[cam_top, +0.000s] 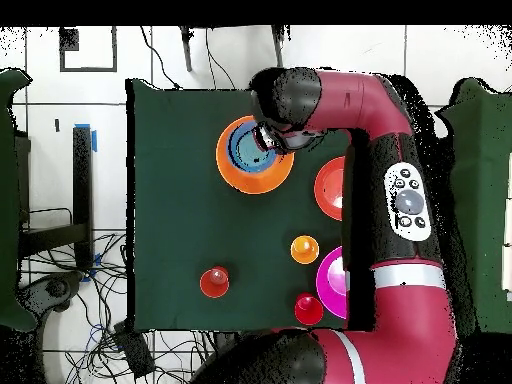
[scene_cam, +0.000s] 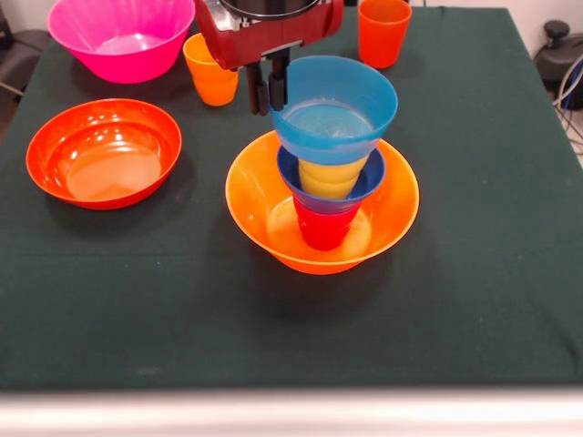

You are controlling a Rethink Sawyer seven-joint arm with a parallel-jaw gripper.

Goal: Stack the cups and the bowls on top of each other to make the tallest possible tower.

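Observation:
The tower stands mid-table on the big yellow-orange bowl [scene_cam: 273, 214] [cam_top: 228, 170]. In it, from the bottom up, are a red cup [scene_cam: 323, 229], the small dark blue bowl [scene_cam: 369, 182], a yellow cup [scene_cam: 330, 176] and the light blue bowl [scene_cam: 334, 109] [cam_top: 243, 148] on top. My gripper [scene_cam: 268, 89] [cam_top: 268, 136] reaches down at the light blue bowl's rim on the robot's side. Its two black fingers [scene_cam: 258, 89] straddle that rim and look shut on it.
A wide orange-red bowl [scene_cam: 103, 153] [cam_top: 328, 185] lies left of the tower in the front view. The big pink bowl [scene_cam: 121, 36] [cam_top: 330, 285], an orange-yellow cup [scene_cam: 210, 71] [cam_top: 305, 249] and an orange cup [scene_cam: 383, 32] [cam_top: 214, 283] stand near the robot. Another red cup [cam_top: 308, 309] shows overhead.

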